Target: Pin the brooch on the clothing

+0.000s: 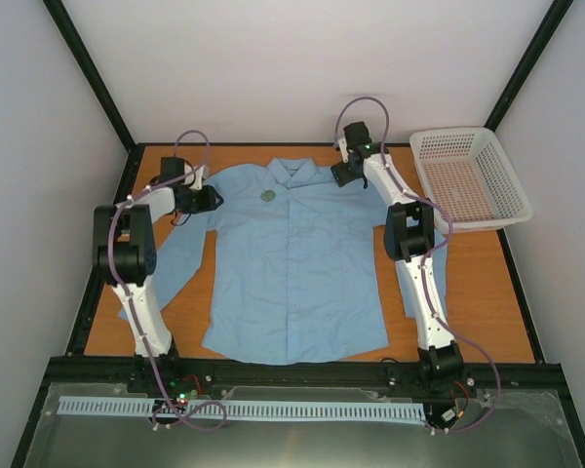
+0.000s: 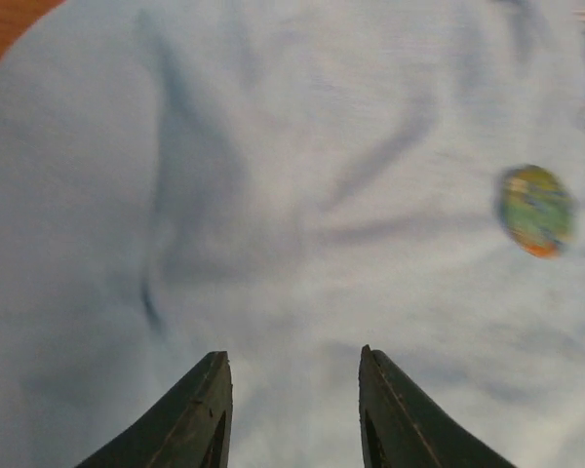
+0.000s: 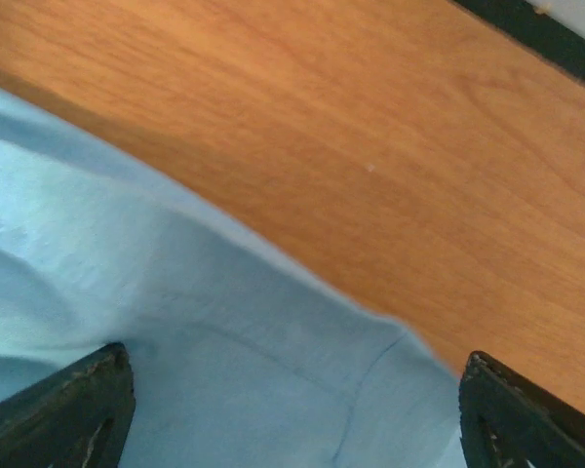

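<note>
We find the left gripper point(image 2: 292, 395) low over the shirt point(image 1: 294, 273), at its left-hand shoulder by the sleeve. Its jaws stand partly apart, and only blue cloth shows between the fingers point(image 2: 190, 424); we see nothing held. Just right of it the brooch point(image 1: 269, 195) lies on the shirt's chest, below the collar point(image 1: 291, 172) and beside the button line. It is a small round greenish disc. In the left wrist view it sits off to the right of the fingers, clear of them. The shirt lies flat, front up, on the table point(image 1: 487, 292). At its other shoulder the right gripper point(image 1: 343, 174) hangs with jaws wide apart and empty, over the cloth's edge and bare wood. Far right, a white basket point(image 1: 450, 136) stands at the table's corner.
</note>
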You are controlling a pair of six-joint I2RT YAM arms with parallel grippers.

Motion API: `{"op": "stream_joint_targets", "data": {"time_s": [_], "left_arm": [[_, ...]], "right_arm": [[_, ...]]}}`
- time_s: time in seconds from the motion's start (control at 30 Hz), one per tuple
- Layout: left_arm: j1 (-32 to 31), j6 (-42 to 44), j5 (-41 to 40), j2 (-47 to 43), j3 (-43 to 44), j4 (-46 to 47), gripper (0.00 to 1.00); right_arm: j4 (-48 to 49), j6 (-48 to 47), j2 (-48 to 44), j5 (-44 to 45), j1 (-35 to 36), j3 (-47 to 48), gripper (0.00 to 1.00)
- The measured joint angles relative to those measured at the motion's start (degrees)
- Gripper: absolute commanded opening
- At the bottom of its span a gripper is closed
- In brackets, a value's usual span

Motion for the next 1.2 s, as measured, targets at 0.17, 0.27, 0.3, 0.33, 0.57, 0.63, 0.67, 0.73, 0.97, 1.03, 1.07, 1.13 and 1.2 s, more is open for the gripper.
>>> {"op": "stream_joint_targets", "data": {"time_s": [0.17,0.27,0.3,0.33,0.57,0.63,0.67,0.73,0.97,1.03,1.07,1.13,1.2], "left_arm": [[-2.95,-0.02,2.34,-16.33,-11.47,6.69,0.48],[-5.25,-0.13,4.72,-28.0,-16.63,13.46,0.52],[-5.73,-0.11,5.25,-30.69,-17.42,14.91,0.54],[-5.97,-0.11,5.7,-34.03,-18.49,17.07,0.58],[-5.46,1.9,3.23,-57.88,-25.94,24.26,0.81],[-5.35,2.64,1.27,-64.48,-26.21,25.07,0.9],[-5.33,2.93,0.37,-67.06,-26.21,25.38,0.94],[-5.31,3.26,-1.49,-72.46,-26.23,25.38,1.0],[-5.22,3.56,-7.65,-88.43,-29.42,24.26,1.0],[-5.22,3.48,-9.84,-92.83,-30.88,23.98,1.0],[-5.22,3.43,-10.62,-94.38,-31.41,23.91,1.0],[-5.22,3.28,-12.41,-97.11,-32.37,23.82,1.0],[-5.22,3.26,-13.73,-98.42,-32.59,23.41,1.0]], "right_arm": [[-4.39,3.56,-4.68,-3.41,1.55,-2.6,1.0],[-6.4,6.4,-12.46,-8.41,3.28,-7.91,1.0],[-6.34,7.13,-15.93,-9.53,4.0,-10.69,1.0],[-5.44,7.87,-20.81,-10.47,4.9,-15.63,1.0],[2.25,13.57,-57.94,-13.14,9.75,-50.03,1.0],[5.2,14.71,-70.42,-13.79,9.2,-58.93,1.0],[6.27,15.21,-76.35,-13.86,8.83,-62.45,1.0],[6.99,16.22,-86.84,-12.9,8.35,-67.34,1.0],[1.29,18.01,-108.3,-6.4,8.37,-69.94,1.0],[-0.9,18.73,-111.47,-5.16,8.37,-69.02,1.0],[-1.6,19.15,-113.11,-4.72,8.37,-68.67,1.0],[-2.08,20.17,-115.78,-4.33,8.37,-68.24,1.0],[-2.12,21.07,-118.03,-4.33,8.37,-67.87,1.0]]}}
